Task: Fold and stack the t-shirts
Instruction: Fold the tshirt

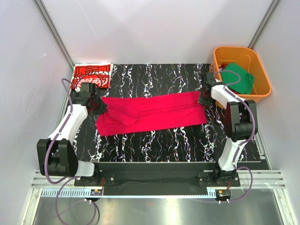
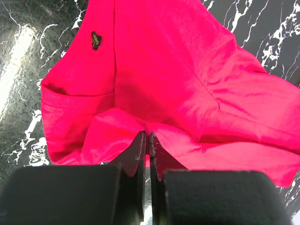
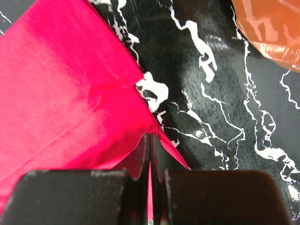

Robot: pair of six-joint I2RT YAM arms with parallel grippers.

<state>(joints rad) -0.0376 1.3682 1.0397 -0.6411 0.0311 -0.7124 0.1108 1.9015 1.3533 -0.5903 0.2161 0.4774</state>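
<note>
A plain crimson-red t-shirt (image 1: 152, 113) lies stretched as a long band across the black marbled table (image 1: 154, 140). My left gripper (image 1: 99, 107) is shut on its left end, with cloth pinched between the fingertips (image 2: 148, 137). At the other end my right gripper (image 1: 205, 98) is shut on the shirt's right corner (image 3: 151, 138). Folded at the back left corner rests a red t-shirt with white line print (image 1: 91, 75). A green t-shirt (image 1: 240, 78) is bundled inside the orange tub (image 1: 262, 75).
The orange tub stands on the table's back right corner, its rim (image 3: 267, 28) showing in the right wrist view. White walls close in on both sides. A small dark label (image 2: 95, 39) sits by a seam on the red shirt.
</note>
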